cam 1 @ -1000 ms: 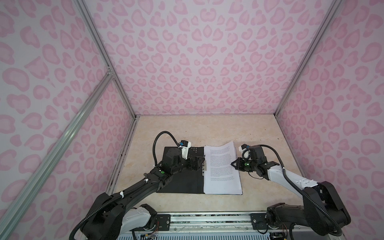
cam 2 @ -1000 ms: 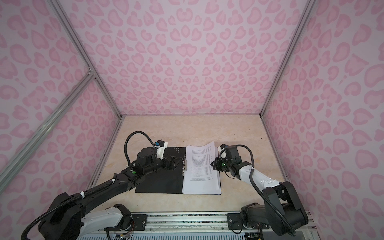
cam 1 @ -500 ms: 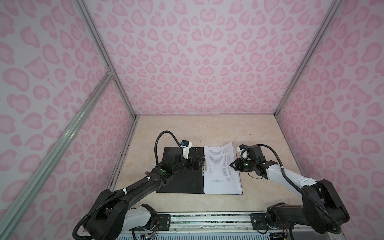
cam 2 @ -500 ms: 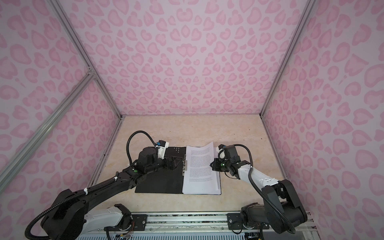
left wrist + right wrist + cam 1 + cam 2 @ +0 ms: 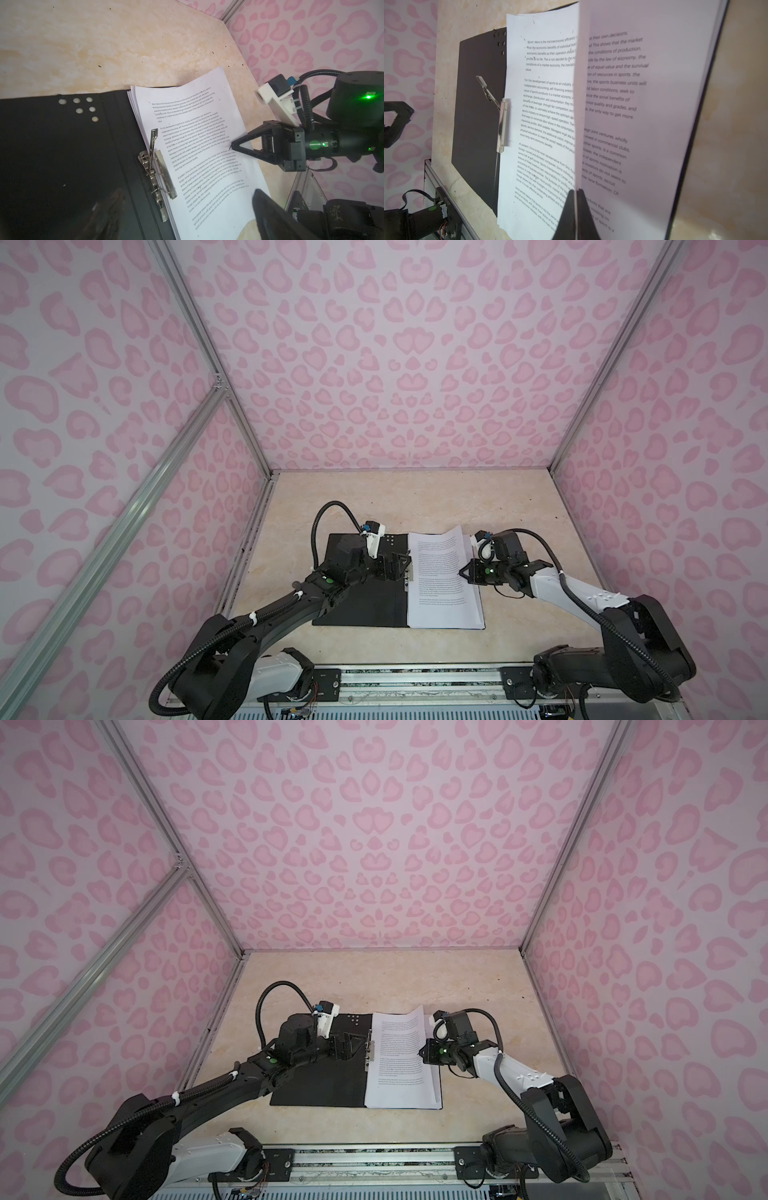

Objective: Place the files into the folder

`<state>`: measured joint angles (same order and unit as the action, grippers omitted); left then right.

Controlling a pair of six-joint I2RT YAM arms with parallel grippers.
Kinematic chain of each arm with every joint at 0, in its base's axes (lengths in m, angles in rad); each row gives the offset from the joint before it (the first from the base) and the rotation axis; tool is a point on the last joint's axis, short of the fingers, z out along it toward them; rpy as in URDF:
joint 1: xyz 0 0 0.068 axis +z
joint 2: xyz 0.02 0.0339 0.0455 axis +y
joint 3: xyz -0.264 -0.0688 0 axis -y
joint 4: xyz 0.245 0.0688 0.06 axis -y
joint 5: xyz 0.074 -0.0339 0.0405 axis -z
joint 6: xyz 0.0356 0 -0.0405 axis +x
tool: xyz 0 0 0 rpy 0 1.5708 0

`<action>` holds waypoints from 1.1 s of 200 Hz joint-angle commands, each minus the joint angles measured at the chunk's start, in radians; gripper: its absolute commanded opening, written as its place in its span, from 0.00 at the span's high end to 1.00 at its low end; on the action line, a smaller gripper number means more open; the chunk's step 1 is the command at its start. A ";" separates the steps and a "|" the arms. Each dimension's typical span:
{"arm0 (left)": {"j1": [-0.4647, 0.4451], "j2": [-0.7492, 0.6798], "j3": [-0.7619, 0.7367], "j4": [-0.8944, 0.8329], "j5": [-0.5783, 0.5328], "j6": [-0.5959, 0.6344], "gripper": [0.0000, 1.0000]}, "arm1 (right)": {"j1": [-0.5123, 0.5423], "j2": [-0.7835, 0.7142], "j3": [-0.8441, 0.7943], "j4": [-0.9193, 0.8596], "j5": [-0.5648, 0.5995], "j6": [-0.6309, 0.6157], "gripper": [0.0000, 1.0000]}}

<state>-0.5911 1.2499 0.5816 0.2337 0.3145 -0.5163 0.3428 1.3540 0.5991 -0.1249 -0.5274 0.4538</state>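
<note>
The files (image 5: 442, 580) lay in the open folder (image 5: 357, 605), inner edge at the raised clip (image 5: 154, 164). The right gripper (image 5: 231, 148) was pinched shut on their outer edge; the left gripper (image 5: 392, 568) hung wide apart by the clip. Seating seemed in hand; next, the clip likely needed pressing down.

both top views look down from high at the front over the whole table (image 5: 374, 497); each wrist view sits close and low; all share the folder (image 5: 62, 155) and files (image 5: 542, 124).
</note>
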 commanded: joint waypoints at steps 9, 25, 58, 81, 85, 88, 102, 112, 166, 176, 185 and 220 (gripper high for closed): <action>0.000 0.012 0.015 0.035 0.014 -0.007 0.03 | 0.006 0.013 0.007 0.011 0.000 0.014 1.00; 0.000 0.016 0.017 0.036 0.018 -0.007 0.03 | 0.010 0.020 0.007 0.017 -0.001 0.016 1.00; 0.000 0.023 0.020 0.035 0.021 -0.010 0.03 | 0.013 0.021 0.008 0.014 0.005 0.016 0.99; 0.000 0.028 0.022 0.033 0.023 -0.013 0.03 | 0.012 0.016 0.015 0.003 0.021 0.012 0.74; 0.000 0.027 0.023 0.031 0.022 -0.014 0.03 | 0.012 0.016 0.016 -0.001 0.026 0.010 0.70; 0.000 0.028 0.024 0.029 0.019 -0.014 0.03 | 0.012 0.014 0.018 -0.003 0.029 0.011 0.66; 0.000 0.025 0.037 0.001 0.012 -0.008 0.03 | 0.011 0.007 0.021 -0.017 0.054 0.010 0.46; 0.000 0.018 0.058 -0.037 -0.007 0.009 0.03 | 0.009 -0.004 0.024 -0.030 0.073 0.009 0.35; -0.002 -0.020 0.106 -0.239 -0.105 0.012 0.03 | -0.046 -0.093 0.020 -0.124 0.270 0.020 0.02; -0.007 -0.007 0.109 -0.268 -0.110 0.006 0.03 | -0.066 -0.092 0.006 -0.108 0.235 0.020 0.02; -0.016 0.009 0.109 -0.282 -0.110 0.001 0.03 | -0.077 -0.092 -0.008 -0.094 0.224 0.019 0.02; -0.117 0.082 0.133 -0.315 -0.144 -0.010 0.03 | -0.114 -0.092 -0.077 -0.003 0.185 0.041 0.02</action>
<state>-0.6594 1.2877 0.6853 -0.0303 0.2058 -0.5205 0.2523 1.2594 0.5591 -0.1955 -0.3134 0.4778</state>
